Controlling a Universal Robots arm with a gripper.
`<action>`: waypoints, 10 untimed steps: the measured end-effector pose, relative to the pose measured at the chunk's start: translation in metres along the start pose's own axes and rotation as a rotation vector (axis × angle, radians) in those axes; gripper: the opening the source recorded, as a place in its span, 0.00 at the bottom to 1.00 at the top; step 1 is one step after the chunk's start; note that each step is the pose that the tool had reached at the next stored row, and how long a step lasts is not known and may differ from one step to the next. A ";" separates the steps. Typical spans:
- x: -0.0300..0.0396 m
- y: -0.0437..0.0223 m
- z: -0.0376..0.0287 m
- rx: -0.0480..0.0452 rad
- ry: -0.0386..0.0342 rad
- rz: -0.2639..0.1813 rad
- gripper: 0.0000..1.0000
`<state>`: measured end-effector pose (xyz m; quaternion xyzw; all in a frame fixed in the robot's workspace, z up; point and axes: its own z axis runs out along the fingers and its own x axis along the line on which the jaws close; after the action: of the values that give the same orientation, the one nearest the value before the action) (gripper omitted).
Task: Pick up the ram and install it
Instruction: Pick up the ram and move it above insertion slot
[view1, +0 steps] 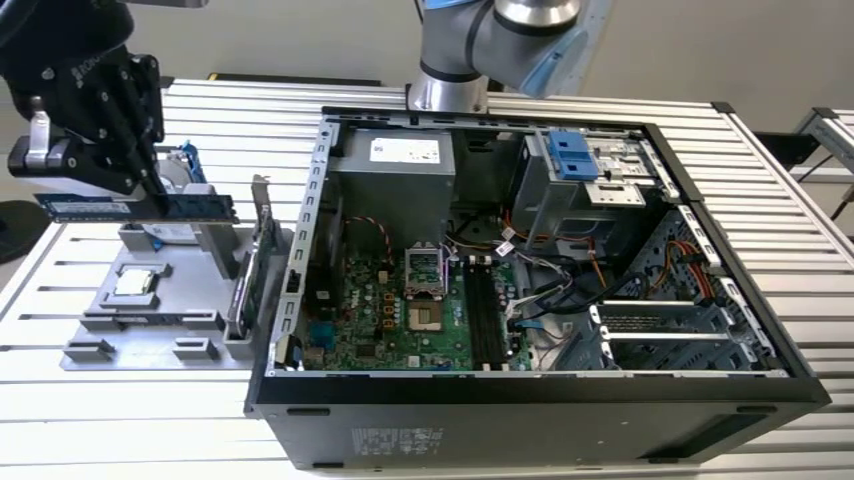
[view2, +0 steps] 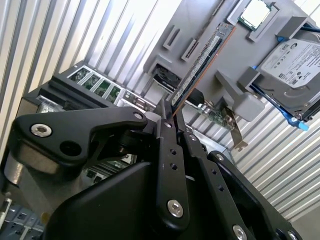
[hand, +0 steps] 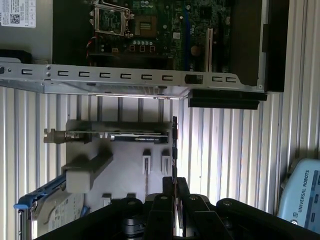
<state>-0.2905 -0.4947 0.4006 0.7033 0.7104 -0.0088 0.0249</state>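
Gripping the ram (view1: 134, 207), the closed pincer (view1: 144, 192) hangs over the grey parts tray (view1: 134, 335) on the desk (view1: 120, 425). The stick lies level, and the computer case (view1: 534, 400) with its black memory slots (view1: 483, 320) sits toward the exterior view's right.

ram (hand: 174, 145) base probably inside tool (hand: 174, 186), drive (view2: 292, 60) cropped

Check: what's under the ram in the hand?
Grey parts tray holding the processor chip and hard drive. The hand covers the tray's far end in the exterior view.
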 end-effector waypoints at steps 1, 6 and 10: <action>0.0000 0.0017 0.0001 0.0000 0.0000 0.000 0.00; -0.0001 0.0098 0.0002 0.0007 0.0000 0.000 0.00; -0.0002 0.0164 0.0003 0.0012 -0.0001 0.000 0.00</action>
<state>-0.2741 -0.4947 0.4006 0.7033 0.7104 -0.0093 0.0245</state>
